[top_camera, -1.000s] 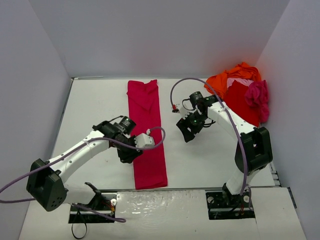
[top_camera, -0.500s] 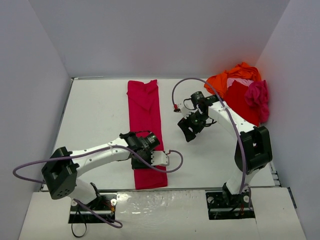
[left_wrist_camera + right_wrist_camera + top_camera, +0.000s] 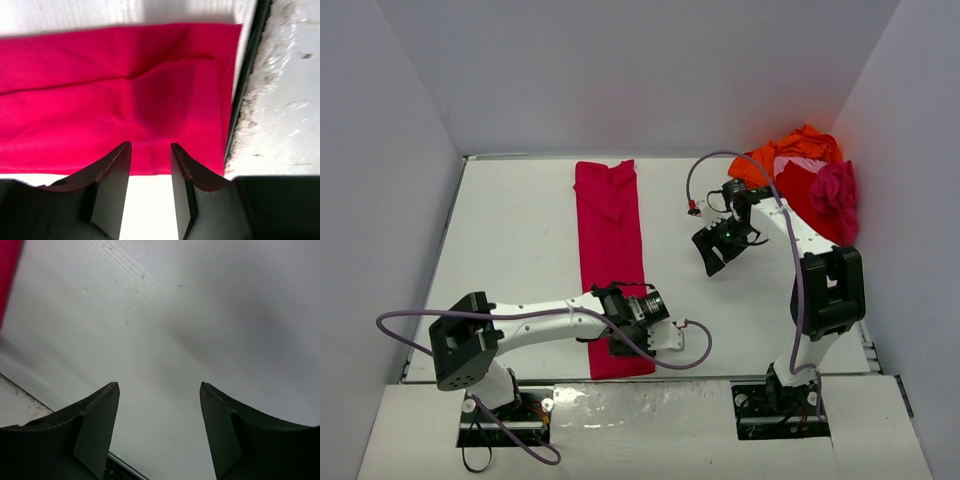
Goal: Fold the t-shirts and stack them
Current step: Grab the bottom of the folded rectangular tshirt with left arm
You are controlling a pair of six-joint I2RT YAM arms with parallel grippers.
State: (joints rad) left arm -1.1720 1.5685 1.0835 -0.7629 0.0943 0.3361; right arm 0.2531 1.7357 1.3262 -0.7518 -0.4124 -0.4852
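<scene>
A crimson t-shirt point(image 3: 611, 245), folded into a long narrow strip, lies on the table from the back to the near edge. My left gripper point(image 3: 623, 346) sits low at the strip's near end, reaching in from its left side. In the left wrist view its jaws point(image 3: 150, 148) stand narrowly open, the tips just over the crimson t-shirt's point(image 3: 115, 90) long edge with nothing between them. My right gripper point(image 3: 714, 252) hangs open over bare table; its wrist view shows the gripper point(image 3: 160, 387) empty. More t-shirts lie heaped at the back right: orange point(image 3: 767, 160), red point(image 3: 800, 205), magenta point(image 3: 836, 195).
The table's near edge, a dark gap point(image 3: 247, 75), runs just past the strip's end, with a rough white ledge point(image 3: 290, 85) beyond. Grey walls enclose the table on three sides. A sliver of the crimson strip point(image 3: 7, 275) shows at the right wrist view's left edge.
My left arm has swung down along the strip from its middle to its near end. My right gripper has drifted right and towards the back, opening slightly.
</scene>
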